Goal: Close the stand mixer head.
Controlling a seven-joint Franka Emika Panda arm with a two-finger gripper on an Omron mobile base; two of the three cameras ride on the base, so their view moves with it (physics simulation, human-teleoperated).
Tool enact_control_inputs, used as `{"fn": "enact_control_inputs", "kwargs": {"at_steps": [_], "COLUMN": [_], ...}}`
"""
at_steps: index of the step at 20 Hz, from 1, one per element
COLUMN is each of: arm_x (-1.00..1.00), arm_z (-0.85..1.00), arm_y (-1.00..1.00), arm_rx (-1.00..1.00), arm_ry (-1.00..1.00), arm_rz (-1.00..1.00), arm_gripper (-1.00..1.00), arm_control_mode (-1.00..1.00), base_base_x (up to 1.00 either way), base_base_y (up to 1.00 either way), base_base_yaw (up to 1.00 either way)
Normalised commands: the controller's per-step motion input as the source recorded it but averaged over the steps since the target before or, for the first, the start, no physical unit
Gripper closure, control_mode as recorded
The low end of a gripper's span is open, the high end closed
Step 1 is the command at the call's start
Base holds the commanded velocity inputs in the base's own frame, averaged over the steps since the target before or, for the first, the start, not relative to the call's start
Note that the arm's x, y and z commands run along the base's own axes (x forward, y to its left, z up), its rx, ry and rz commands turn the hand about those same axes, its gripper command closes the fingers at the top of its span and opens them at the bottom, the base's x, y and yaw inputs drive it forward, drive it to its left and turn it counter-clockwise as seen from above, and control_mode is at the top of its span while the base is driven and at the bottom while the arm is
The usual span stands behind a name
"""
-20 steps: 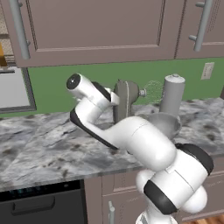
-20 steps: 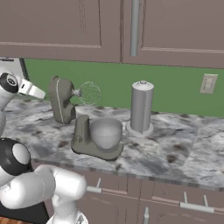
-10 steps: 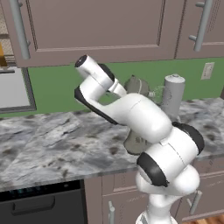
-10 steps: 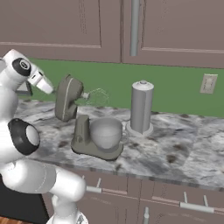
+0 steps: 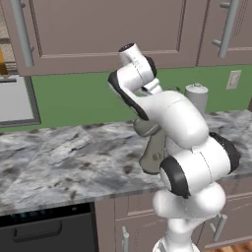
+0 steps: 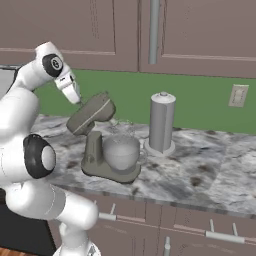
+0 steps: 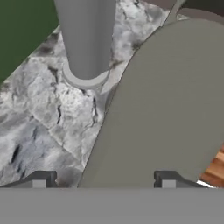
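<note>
Resting on the marble countertop [image 6: 210, 170], the stand mixer's pedestal [image 6: 95, 155] carries the stand mixer head [image 6: 91, 115] tilted partway up, its front end raised toward the green backsplash [image 6: 200, 97] and angled over the silver mixing bowl [image 6: 120, 152]. In the right base view the gripper [image 6: 74, 96] sits just at the upper rear of the head, close to or touching it; I cannot tell which. In the hand view the stand mixer head [image 7: 175, 100] spreads as a broad taupe surface right ahead, and the two dark fingertips [image 7: 41, 178] stand wide apart at the bottom, so the gripper [image 7: 103, 180] is spread and grasping nothing. A tall grey canister [image 6: 162, 122] stands on the counter to the right of the bowl, apart from it; the same canister [image 7: 85, 39] rises at the top of the hand view. In the left base view the arm covers most of the mixer, with part of the pedestal [image 5: 152, 150] showing below it. Brown wall cabinets [image 6: 200, 35] hang above, and an outlet [image 6: 238, 96] sits on the backsplash.
</note>
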Motion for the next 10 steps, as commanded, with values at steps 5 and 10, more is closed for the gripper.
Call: {"fn": "enact_control_inputs", "kwargs": {"at_steps": [5,10], "arm_x": [-0.75,-1.00], "arm_z": [-0.37,-0.54], "arm_y": [-1.00,-1.00], "arm_rx": [0.29,0.36], "arm_ry": [-0.05,-0.19], "arm_rz": [0.04,0.15], "arm_gripper": [-1.00,-1.00], "arm_control_mode": [-1.00,-1.00], "base_base_x": [0.00,0.00], "base_base_y": [0.00,0.00], "base_base_yaw": [0.00,0.00]}}
